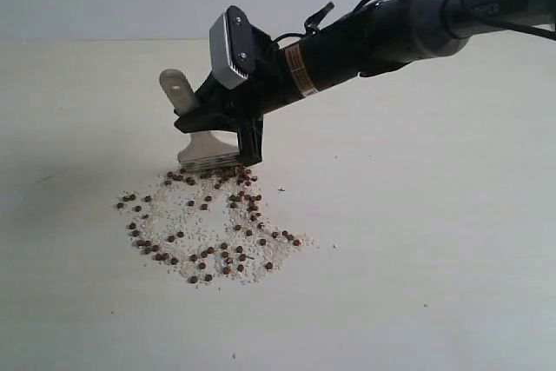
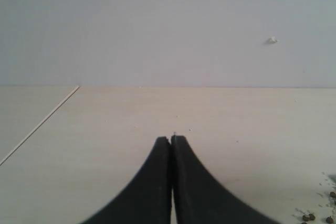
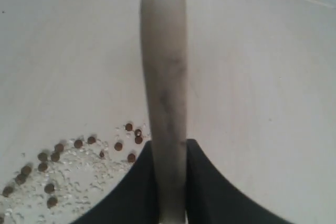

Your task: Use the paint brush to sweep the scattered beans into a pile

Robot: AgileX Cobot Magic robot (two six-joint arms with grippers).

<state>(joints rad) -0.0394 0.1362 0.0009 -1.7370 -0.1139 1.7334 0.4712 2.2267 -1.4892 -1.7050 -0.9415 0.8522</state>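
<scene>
Exterior view, mid-sweep: shows the right claw (image 1: 228, 128) pinching the paint brush (image 1: 207, 152) by its pale handle, jaws closed on the wood from either side, handle end sticking up behind and silver ferrule aimed down at the table (image 1: 417, 241). Matches the right wrist view, where the handle runs straight out between the two black jaws. Puts the brush head at the far edge of the beans (image 1: 208, 232), low enough that the bristles are lost among the nearest ones; cannot confirm contact with the table from here. Leaves the beans lying in a loose, ring-like patch on the near side of the brush, mixed with whitish crumbs (image 1: 187, 215), stragglers out on both flanks and no pile formed. Finds the left claw (image 2: 171, 141) pressed together on nothing, high over bare table off to one side, with only a few beans at the border of its own view. Reads as the start of a gathering stroke. Calls next for pressing the bristles flat and drawing them slowly toward the middle of the patch, then lifting and coming in again from the flanks. Warrants a gentle pace, since round beans roll and could scatter off a quick flick.
</scene>
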